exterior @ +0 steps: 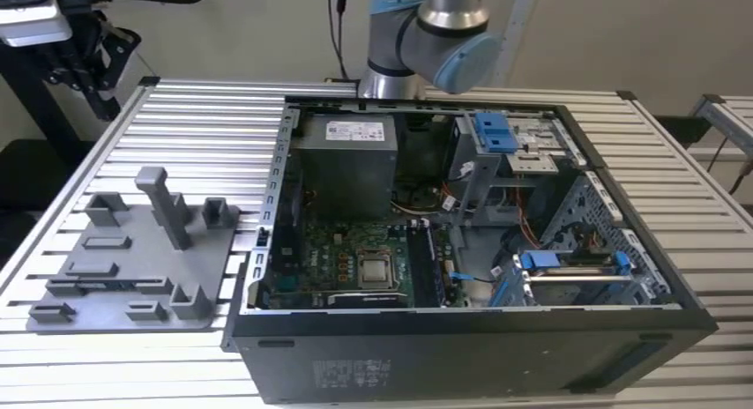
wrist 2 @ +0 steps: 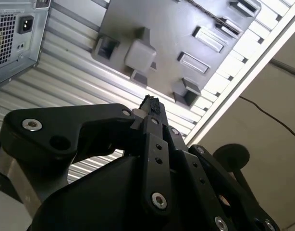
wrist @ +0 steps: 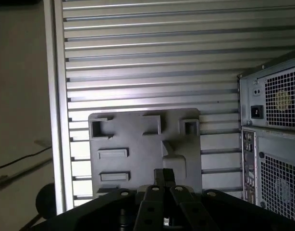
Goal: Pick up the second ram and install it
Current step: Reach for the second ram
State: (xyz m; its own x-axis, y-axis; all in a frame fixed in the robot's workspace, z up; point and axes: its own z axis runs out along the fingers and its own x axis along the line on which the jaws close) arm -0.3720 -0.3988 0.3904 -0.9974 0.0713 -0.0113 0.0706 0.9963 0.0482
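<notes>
Exterior view: open computer case (exterior: 471,360) resting on a slatted metal table (exterior: 200,109), insides facing up. Inside it, a green motherboard (exterior: 335,250) with a square processor socket (exterior: 376,270), a grey power supply (exterior: 344,162) at the far end, and blue drive clips (exterior: 496,131) toward the exterior view's right. Just beside the socket, long dark memory slots (exterior: 433,263); cannot tell whether a stick sits in them. Near the case, on the exterior view's left, a grey fixture plate (exterior: 136,263) flat on the table, with a tall post (exterior: 159,202) standing up from it. Upper part of the robot arm (exterior: 433,34) behind the case.

Second wrist view: gripper (wrist 2: 150,105) hanging above the fixture plate (wrist 2: 171,33), apart from it. Black fingers (wrist 2: 154,144) drawn in to a single tip, pad against pad. Post (wrist 2: 140,54) seen end-on. Thin dark strip (wrist 2: 200,10) running along the plate's far part, too small to tell what it is. Corner of the case (wrist 2: 13,33) beside the plate.

First wrist view: gripper (wrist: 163,176) closed tight here as well, its tip over the fixture plate (wrist: 133,139). Ribbed table (wrist: 152,62) beyond the plate. Rear of the case (wrist: 272,144) beside the plate, with a power socket (wrist: 256,112) in it.

Whereabouts of the second ram: cannot tell
</notes>
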